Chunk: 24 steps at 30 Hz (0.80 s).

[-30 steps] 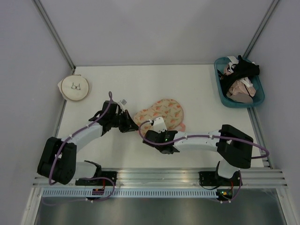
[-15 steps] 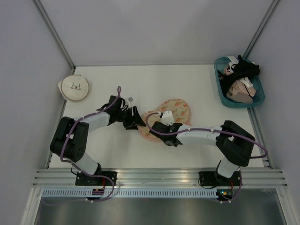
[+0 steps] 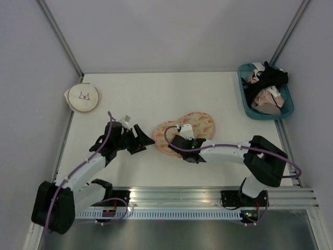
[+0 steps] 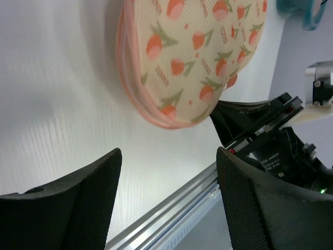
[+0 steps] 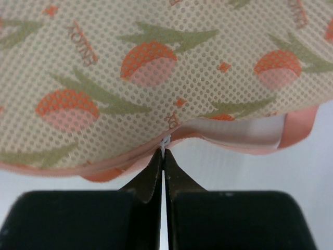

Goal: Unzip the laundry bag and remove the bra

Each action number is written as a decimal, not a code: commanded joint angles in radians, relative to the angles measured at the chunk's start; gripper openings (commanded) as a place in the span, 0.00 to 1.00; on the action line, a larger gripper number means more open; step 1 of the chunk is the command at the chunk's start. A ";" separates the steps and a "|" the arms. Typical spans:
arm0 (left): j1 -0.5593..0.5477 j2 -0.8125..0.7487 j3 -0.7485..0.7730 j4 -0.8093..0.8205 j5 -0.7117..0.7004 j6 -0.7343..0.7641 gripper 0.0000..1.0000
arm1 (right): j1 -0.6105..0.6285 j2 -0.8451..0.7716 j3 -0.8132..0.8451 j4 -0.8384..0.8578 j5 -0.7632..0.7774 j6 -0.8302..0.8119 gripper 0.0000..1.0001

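We judge the job to be in its early part. The right gripper (image 5: 163,156) is pinched shut on the small white zipper pull (image 5: 164,141) at the near rim of the laundry bag (image 3: 187,127). Just to the side of the pull the rim gapes a little, and a strip of white (image 5: 234,136) shows inside. We cannot tell whether that strip is the bra or only lining. Most of the rim looks closed, so most of the unzipping and all of the taking out are left to do.

The left gripper (image 4: 169,156) hangs with its jaws spread wide and nothing between them. It is near the bag's left end and not touching it.

By our count there is one printed bag, lying flat on the table (image 3: 130,94). One round cream pouch (image 3: 82,98) lies well apart from the bag, far to its left. One blue basket (image 3: 247,107) stands well apart, far to its right. It holds a heap of dark and pinkish garments (image 3: 268,88) too tangled for us to count.
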 commanded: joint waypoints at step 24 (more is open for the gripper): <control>-0.034 -0.209 -0.285 0.264 -0.032 -0.538 0.86 | 0.057 -0.046 -0.030 0.579 -0.629 -0.054 0.00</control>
